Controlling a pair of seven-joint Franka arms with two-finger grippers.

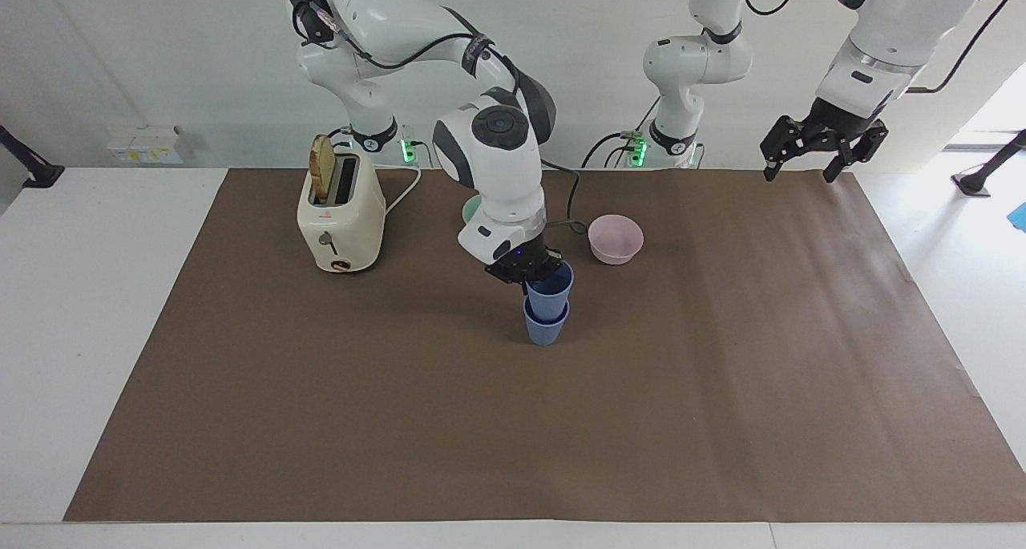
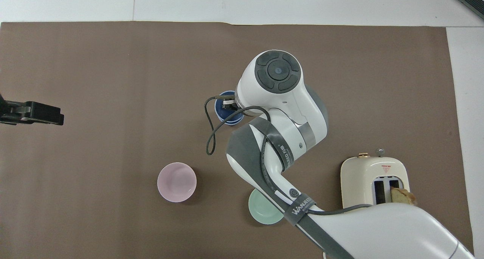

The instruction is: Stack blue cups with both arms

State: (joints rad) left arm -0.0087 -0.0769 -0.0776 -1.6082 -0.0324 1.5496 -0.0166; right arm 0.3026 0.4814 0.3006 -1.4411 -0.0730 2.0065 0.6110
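The facing view shows two small periwinkle-blue tapered plastic cups near the middle of the brown paper-covered surface [image 1: 721, 421]. The lower blue cup [image 1: 545, 330] stands upright on the surface, and the upper blue cup [image 1: 550, 288] is partly nested in its mouth, with most of its wall above the lower rim. The upper cup is held at its rim by the right gripper [image 1: 532, 270], whose jaws are closed on the cup wall; the right arm reaches down to it from the robots' end.

The left gripper [image 1: 804, 169] is raised over the edge of the brown cover at the left arm's end, well apart from the cups, and its jaws are spread wide with nothing between them; that arm waits.

Two bowls are counted. One round pink bowl [image 1: 616, 239] sits nearer to the robots than the cups, toward the left arm's end. One round teal-green bowl [image 2: 264, 211] sits nearer to the robots than the cups as well, partly covered by the right arm in both views.

One cream toaster [image 1: 340, 212] stands nearer to the robots than the cups, toward the right arm's end, with one slice of bread [image 1: 322, 170] upright in a slot.

In the overhead view the stacked cups are seen as one blue ring beside the right arm's wrist.
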